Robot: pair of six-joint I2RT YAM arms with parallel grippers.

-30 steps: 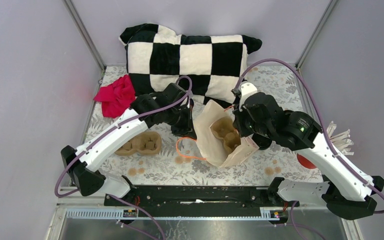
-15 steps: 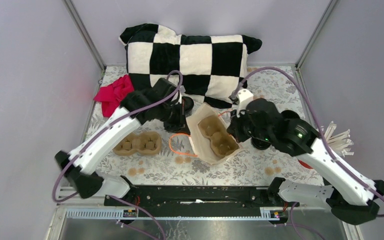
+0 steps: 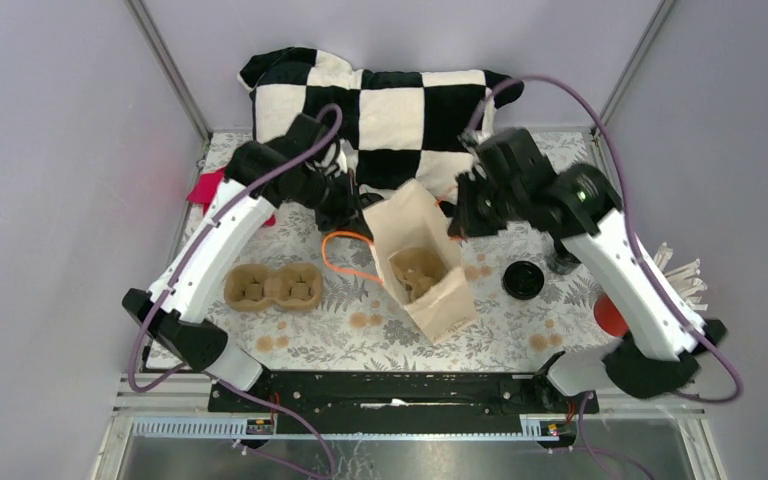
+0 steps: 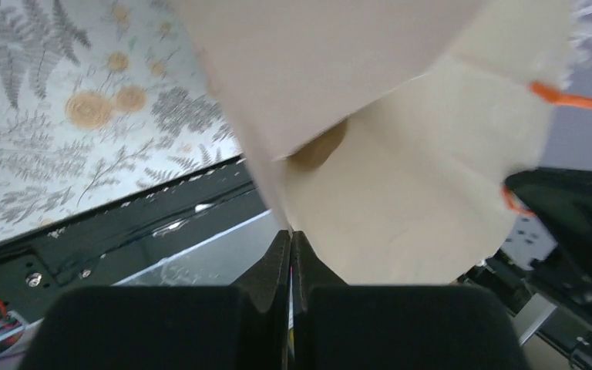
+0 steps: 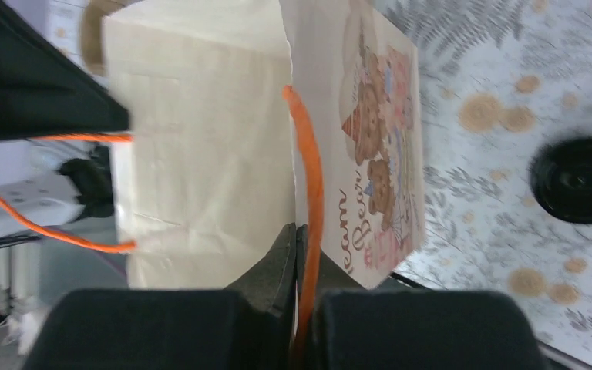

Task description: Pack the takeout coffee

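Black lidded coffee cup [image 3: 523,279] stands beside beige paper bag [image 3: 450,310] holding brown pulp carrier [image 3: 418,272]; left tool [image 4: 290,235] and right tool [image 5: 297,230] clamp its rim.

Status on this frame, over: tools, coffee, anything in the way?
Left tool and right tool both shut on paper bag rim. Pulp carrier inside bag. Black lidded cup on table right of bag, unpacked. No tool free for it.

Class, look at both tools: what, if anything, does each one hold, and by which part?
Both hold the paper bag. The left tool pinches one side of its top rim, and the right tool pinches the opposite side, by the orange handle.
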